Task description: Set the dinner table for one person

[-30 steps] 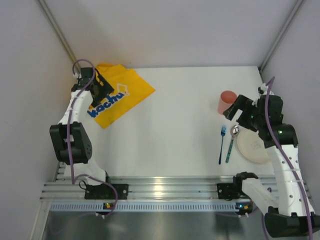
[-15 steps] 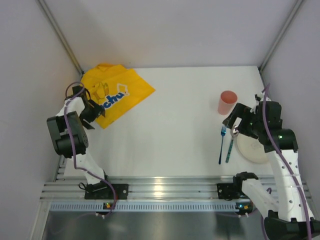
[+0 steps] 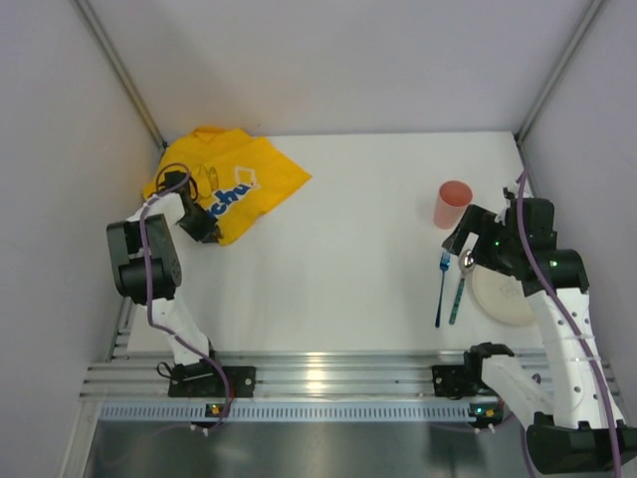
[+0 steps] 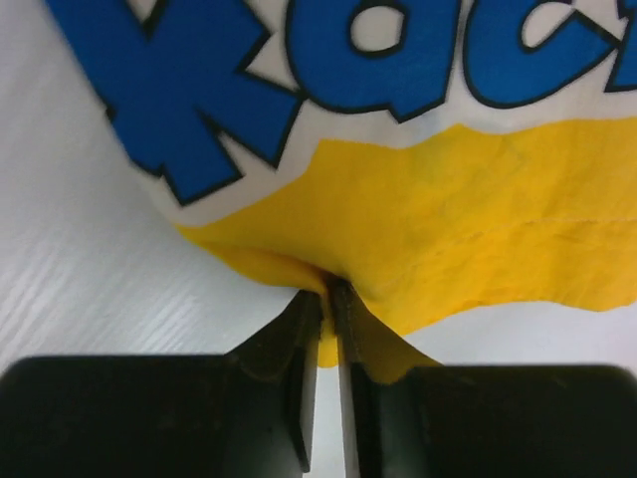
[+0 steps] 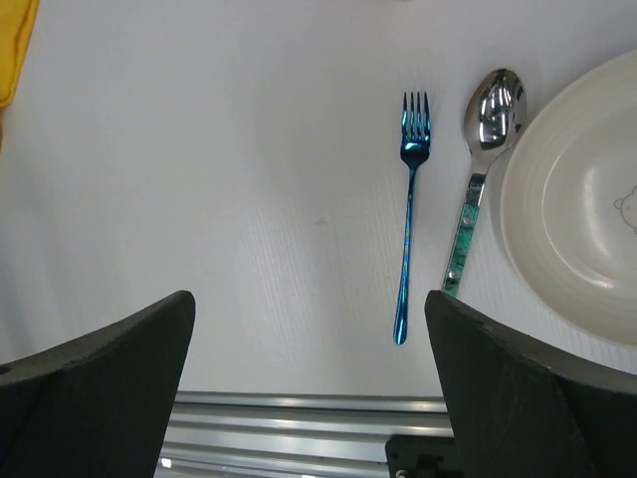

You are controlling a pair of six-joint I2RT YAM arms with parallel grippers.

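Even, diffuse light fills the top view. The white surface (image 3: pixel 348 229) is bright but not blown out, and shadows on it are faint and soft-edged. The aluminium rail (image 3: pixel 328 373) at the near edge carries 1 bright glare streak near its middle.

In the left wrist view the yellow cloth (image 4: pixel 478 229) shows clean print edges, while the left claw (image 4: pixel 326 294) is a dark, soft silhouette. In the right wrist view the fork (image 5: pixel 408 219) and spoon (image 5: pixel 478 179) are crisp and the spoon's bowl mirrors highlights. The right claw (image 5: pixel 309 299) shows as 2 blurred dark shapes in the bottom corners.
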